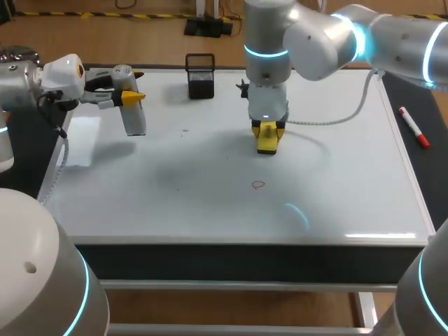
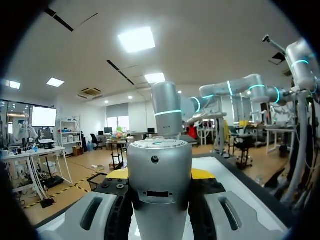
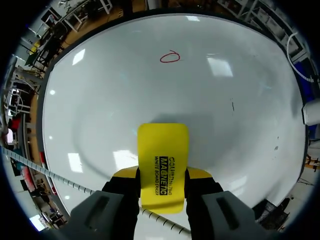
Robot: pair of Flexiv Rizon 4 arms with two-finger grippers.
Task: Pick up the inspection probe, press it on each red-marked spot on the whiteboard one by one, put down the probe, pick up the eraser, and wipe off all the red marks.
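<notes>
My left gripper (image 1: 131, 95) is at the whiteboard's far left and is shut on the grey inspection probe (image 1: 133, 115), held above the board. In the left wrist view the probe (image 2: 160, 185) is a grey cylinder filling the gap between the fingers of the left gripper (image 2: 160, 175). Over the middle of the whiteboard (image 1: 210, 203), my right gripper (image 1: 269, 131) points down, shut on the yellow eraser (image 1: 269, 141). The eraser (image 3: 164, 165) is low over the board. One small red ring (image 1: 258, 185) lies nearer the front edge, ahead of the eraser in the right wrist view as the red ring (image 3: 170, 56).
A black mesh holder (image 1: 201, 75) stands at the board's far edge, left of the right arm. A red marker (image 1: 414, 127) lies on the dark surface beyond the board's right edge. A grey cable (image 1: 350, 112) trails from the right arm across the board.
</notes>
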